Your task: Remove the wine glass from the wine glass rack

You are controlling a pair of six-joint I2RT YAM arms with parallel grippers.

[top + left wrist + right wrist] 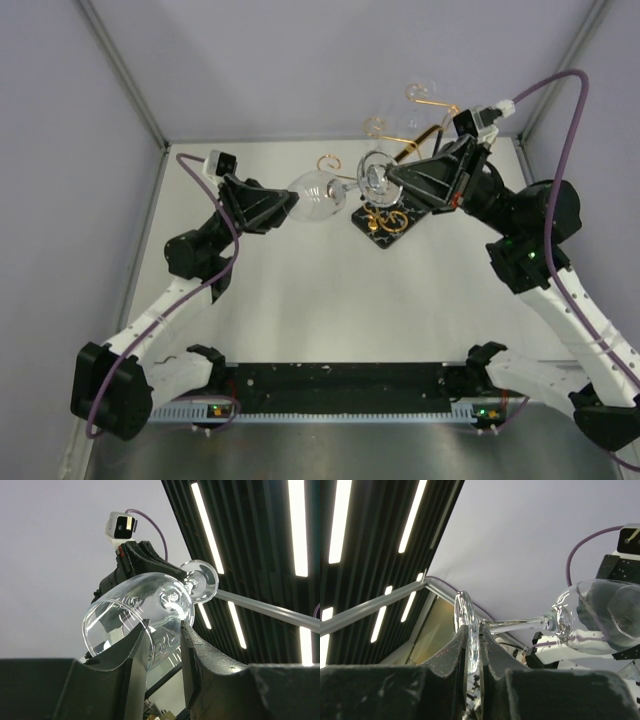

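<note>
Table (300, 300) pale; wine glass rack (384, 226) stands mid-rear on its black base. Wine glass (318, 194) horizontal in the air, just left of rack top; whether it clears the wire, can't tell. Right gripper (473, 636) clenched on the glass foot. Left gripper (164, 630): fingers straddle the bowl wall, whether they grip it unclear

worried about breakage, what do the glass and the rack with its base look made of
The glass looks like clear, glossy glass: the background shows through it. The rack is thin, shiny gold-coloured wire, probably metal. The base is black with pale marks, marble-like; real stone or imitation is unclear.
</note>
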